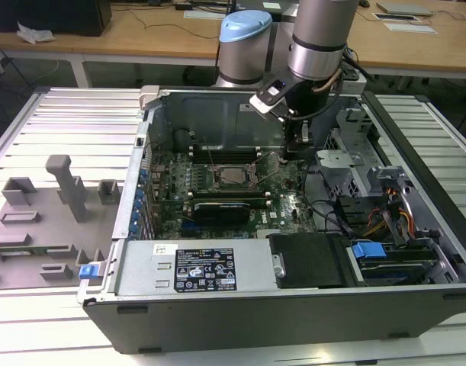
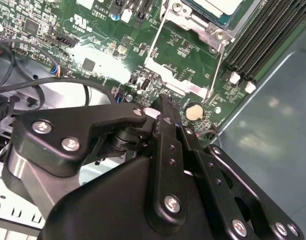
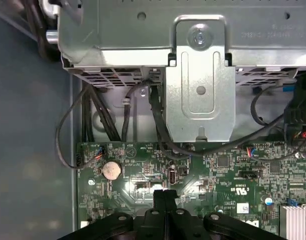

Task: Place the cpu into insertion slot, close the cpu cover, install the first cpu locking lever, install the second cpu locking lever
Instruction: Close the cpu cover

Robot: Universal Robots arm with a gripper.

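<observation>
Silvery cpu (image 1: 234, 176) in insertion slot (image 1: 217, 178); closed claw (image 3: 164, 193) near, not touching

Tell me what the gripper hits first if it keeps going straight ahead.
The gripper, fingers shut, would probably meet the green motherboard first, near the coin cell; depth is unclear.
</observation>
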